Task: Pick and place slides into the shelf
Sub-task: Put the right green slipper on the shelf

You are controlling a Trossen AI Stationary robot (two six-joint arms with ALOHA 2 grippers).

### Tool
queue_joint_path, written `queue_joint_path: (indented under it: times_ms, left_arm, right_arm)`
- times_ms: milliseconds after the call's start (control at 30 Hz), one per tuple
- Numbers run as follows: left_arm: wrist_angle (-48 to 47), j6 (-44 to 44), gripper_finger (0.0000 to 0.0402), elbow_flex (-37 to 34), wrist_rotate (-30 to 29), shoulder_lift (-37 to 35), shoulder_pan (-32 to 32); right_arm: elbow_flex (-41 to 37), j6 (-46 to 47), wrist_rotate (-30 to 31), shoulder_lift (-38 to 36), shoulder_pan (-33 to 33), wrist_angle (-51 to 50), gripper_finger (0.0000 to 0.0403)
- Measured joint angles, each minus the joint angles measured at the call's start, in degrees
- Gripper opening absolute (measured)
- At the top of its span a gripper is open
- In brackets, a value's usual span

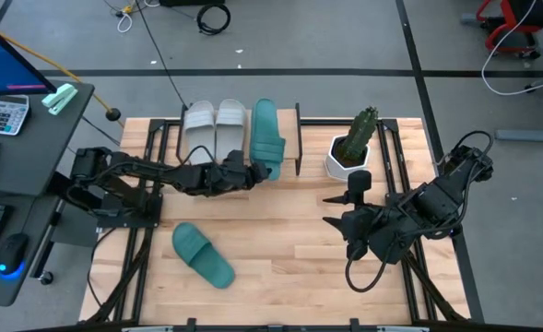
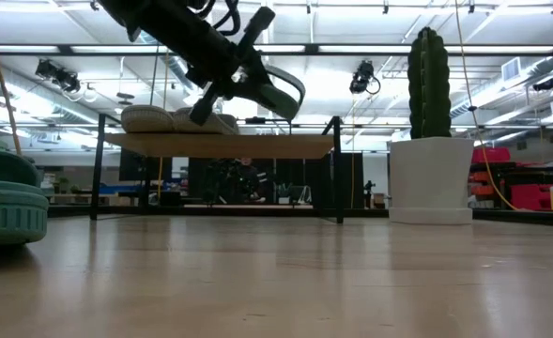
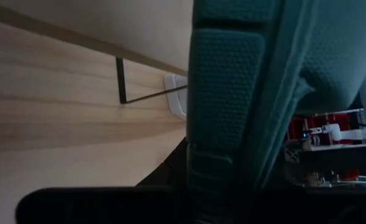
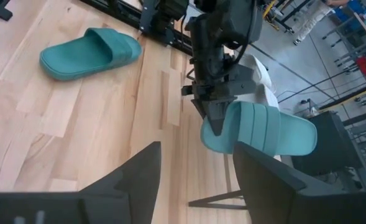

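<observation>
Presently the left end effector (image 1: 249,172) is clamped on a teal slide (image 1: 267,138) held tilted above the shelf (image 1: 298,138), upper centre, evidently to seat it beside the two pale slides (image 1: 216,124); right end effector (image 1: 342,221) waits open.

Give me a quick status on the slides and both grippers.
Left gripper shut on teal slide, at the shelf. Right gripper open, waiting. Second teal slide on table. Cactus pot beside shelf.

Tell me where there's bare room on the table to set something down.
Free: the wood between the loose teal slide and the right end effector. Crowded: the shelf, holding two grey slides beside the left end effector.
</observation>
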Motion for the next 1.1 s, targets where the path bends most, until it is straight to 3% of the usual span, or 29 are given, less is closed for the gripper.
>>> queue_joint_path:
  times_ms: [500,1100]
  left_arm:
    - [-6.2,-3.3,0.0052,0.0,0.6,0.0,-0.3]
    - [-8.9,-1.4,0.0045,0.1,0.9,0.0,0.7]
  right_arm:
    - [0.0,0.0,0.0,0.0,0.0,1.5,0.0201]
    - [0.0,0.5,0.0,0.0,-0.4,1.7,0.0201]
